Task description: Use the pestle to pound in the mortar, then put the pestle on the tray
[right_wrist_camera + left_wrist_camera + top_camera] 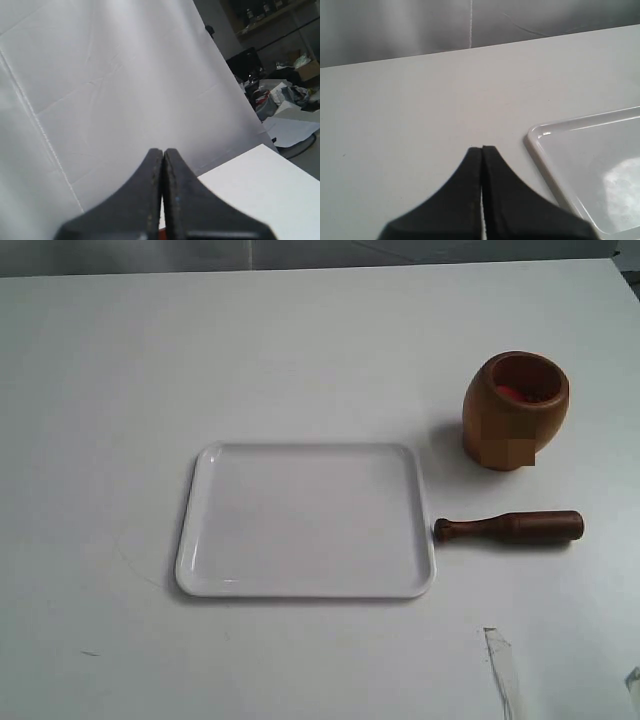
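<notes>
Three task things at rest on a white worktop (150, 370). Near the middle, the tray (305, 525): white, rectangular, rounded corners, low rim, lying flat. Just to its right in the exterior view, the pestle (510, 528), on its side, dark reddish-brown. Small knob end toward the tray's right rim a little below its middle, touching it or nearly so, cannot tell which. Thick end pointing away to the right. Farther up that view and apart from the pestle, the mortar (515, 410): upright, brown wood, wide mouth facing up, reddish inside, set apart from the tray's upper right corner. A blurred patch on its near wall.

Left end effector (481, 148): black fingers pressed flat together with only a hairline seam between them, gripping nothing. Poised over bare worktop, a rounded corner of the tray just beside it in the left wrist view.

Right end effector (163, 150): likewise closed tight, fingers meeting at the tips, holding nothing. Aimed at a creased white backdrop (100, 75), with a corner of the worktop and a cluttered room (280, 60) beyond. A small red speck (160, 233) low between the fingers there, too small to identify.
</notes>
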Robot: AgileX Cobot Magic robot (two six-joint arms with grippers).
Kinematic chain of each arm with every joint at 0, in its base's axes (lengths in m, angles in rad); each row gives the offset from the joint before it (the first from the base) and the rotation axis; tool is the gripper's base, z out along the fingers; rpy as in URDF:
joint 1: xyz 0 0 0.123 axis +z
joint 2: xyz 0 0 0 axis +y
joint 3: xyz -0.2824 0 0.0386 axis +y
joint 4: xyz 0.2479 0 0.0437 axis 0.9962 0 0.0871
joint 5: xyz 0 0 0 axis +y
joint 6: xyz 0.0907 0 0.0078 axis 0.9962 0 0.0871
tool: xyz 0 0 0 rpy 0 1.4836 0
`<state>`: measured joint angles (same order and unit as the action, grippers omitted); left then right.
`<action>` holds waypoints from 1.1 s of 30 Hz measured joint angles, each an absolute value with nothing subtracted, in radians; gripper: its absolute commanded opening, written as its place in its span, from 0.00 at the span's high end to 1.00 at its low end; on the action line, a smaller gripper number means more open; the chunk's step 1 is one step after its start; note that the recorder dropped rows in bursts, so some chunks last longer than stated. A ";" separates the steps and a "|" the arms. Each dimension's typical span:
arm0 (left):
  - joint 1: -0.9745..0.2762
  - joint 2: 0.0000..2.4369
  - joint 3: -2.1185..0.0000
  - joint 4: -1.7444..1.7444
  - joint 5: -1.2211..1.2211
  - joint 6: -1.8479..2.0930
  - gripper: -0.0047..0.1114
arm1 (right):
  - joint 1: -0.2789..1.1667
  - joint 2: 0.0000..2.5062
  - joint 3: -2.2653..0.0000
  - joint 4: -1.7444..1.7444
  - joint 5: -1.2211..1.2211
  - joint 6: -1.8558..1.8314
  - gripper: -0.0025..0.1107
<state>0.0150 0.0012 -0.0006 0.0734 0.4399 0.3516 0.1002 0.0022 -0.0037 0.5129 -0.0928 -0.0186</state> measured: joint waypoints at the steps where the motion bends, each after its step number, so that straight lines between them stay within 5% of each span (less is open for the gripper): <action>1: 0.015 0.001 -0.001 0.073 0.440 0.352 0.96 | 0.100 0.002 -0.016 0.508 -0.088 -0.015 0.98; 10: 0.015 0.001 -0.001 0.073 0.440 0.352 0.96 | 0.131 0.018 -0.394 0.269 0.117 -0.060 0.98; 19: 0.015 0.001 -0.001 0.073 0.440 0.352 0.96 | 0.140 0.326 -0.792 0.305 0.617 -0.605 0.98; 33: 0.015 0.001 -0.001 0.073 0.440 0.352 0.96 | 0.272 0.929 -0.914 0.384 0.971 -1.002 0.98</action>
<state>0.0150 0.0012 -0.0006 0.0734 0.4399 0.3516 0.2717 0.9291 -0.9143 0.3845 0.9705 -1.0021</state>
